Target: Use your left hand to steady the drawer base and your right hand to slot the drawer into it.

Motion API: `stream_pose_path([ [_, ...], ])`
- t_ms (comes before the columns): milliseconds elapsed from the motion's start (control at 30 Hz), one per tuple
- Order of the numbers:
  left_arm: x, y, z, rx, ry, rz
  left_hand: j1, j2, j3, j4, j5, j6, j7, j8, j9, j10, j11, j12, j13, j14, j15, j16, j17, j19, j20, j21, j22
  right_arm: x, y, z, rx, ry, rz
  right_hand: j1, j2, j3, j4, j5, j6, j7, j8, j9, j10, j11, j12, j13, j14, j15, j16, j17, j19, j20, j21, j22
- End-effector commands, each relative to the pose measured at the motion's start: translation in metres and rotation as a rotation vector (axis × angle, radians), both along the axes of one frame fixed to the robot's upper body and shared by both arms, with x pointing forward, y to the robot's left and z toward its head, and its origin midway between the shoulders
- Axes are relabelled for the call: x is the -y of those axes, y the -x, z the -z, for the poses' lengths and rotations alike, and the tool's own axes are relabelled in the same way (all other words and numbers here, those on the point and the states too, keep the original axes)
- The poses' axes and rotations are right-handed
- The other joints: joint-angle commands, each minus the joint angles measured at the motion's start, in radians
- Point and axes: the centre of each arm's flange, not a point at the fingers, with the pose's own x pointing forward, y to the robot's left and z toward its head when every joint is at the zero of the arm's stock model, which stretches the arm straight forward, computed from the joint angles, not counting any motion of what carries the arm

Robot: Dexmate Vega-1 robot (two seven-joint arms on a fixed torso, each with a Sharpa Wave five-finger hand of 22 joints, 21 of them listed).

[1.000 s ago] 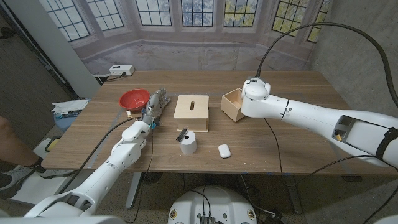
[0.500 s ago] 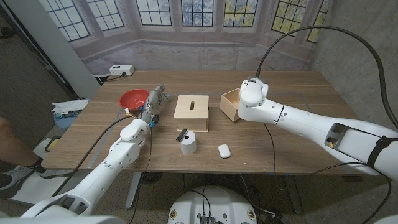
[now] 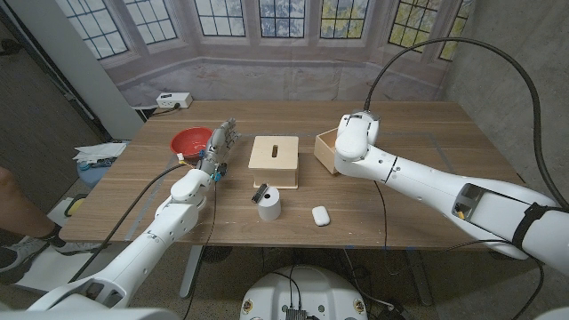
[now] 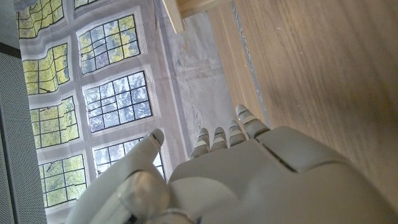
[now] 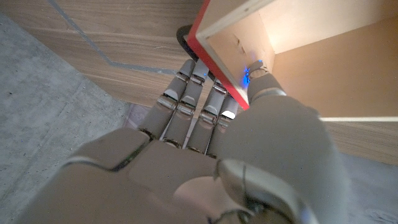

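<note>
Right hand [image 5: 205,155]: grips the drawer's wall at its red rim, with the thumb inside the box and the other fingers [image 5: 186,106] down the outer face; in the head view the hand is hidden behind its own wrist housing at the drawer.
Drawer [image 3: 330,148]: small open wooden box on the table, at the right of the drawer base and apart from it; the right wrist view shows its pale wooden inside [image 5: 298,62] and the red edge under the thumb.
Left hand [image 3: 220,147]: holds nothing, fingers extended close together, standing over the table between the red bowl and the drawer base; whether it touches the tabletop I cannot tell. In the left wrist view the fingers [image 4: 244,121] point toward the grey backdrop, with bare wood to their right.
Drawer base [image 3: 274,161]: flat pale wooden block with a dark slot in its top face, lying at the middle of the table just beside the left hand, not touched by it.
Red bowl [image 3: 192,142]: on the table at the left hand's outer side, near the fingers.
White cylinder [image 3: 268,205]: upright, with a dark piece on top, in front of the drawer base.
White case [image 3: 320,215]: small rounded item lying near the front edge, right of the cylinder.
Table [image 3: 427,133]: wooden, bearing all of this.
</note>
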Motion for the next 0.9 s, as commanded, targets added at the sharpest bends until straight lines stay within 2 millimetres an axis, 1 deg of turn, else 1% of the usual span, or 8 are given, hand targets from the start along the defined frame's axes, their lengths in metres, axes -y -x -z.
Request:
stream_pose_path([
  [33,-0.002,0.0,-0.001,0.009,-0.014,-0.013,-0.002,-0.002,0.01,-0.001,0.0,0.004,0.006,-0.003,0.005,0.005,-0.002,0.001,0.005,0.005,0.002,-0.004,0.002,0.004,0.005,0.002,0.002,-0.007,0.007,0.006,-0.008,-0.018,0.047,0.001,0.011,-0.002,0.0,0.002,0.007,0.006,0.002,0.006,0.004,0.006,0.003,0.002,0.011,-0.118,0.005,0.003,0.009,-0.016,0.008,0.005],
  [233,-0.003,-0.002,-0.002,0.015,-0.015,-0.012,-0.002,-0.002,0.011,-0.002,0.0,0.004,0.006,-0.003,0.005,0.006,-0.003,0.002,0.005,0.006,0.002,-0.004,0.002,0.005,0.003,0.002,0.002,-0.012,0.011,0.01,-0.01,-0.031,0.058,-0.001,0.012,-0.005,0.001,0.001,0.01,0.014,0.001,0.006,0.005,0.01,0.003,0.002,0.015,-0.116,0.006,0.003,0.013,-0.013,0.009,0.005],
  [900,-0.008,-0.003,-0.009,0.052,-0.019,-0.022,-0.002,-0.001,0.015,-0.006,0.001,0.013,0.009,0.0,0.006,0.015,-0.003,0.004,0.005,0.014,0.002,-0.002,0.001,0.009,0.003,0.003,0.002,-0.031,0.021,0.014,0.016,-0.025,0.142,0.0,0.016,-0.007,0.001,-0.001,0.016,0.02,-0.002,0.006,0.009,0.019,0.003,0.002,0.026,-0.116,0.007,0.002,0.026,-0.007,0.011,0.005],
])
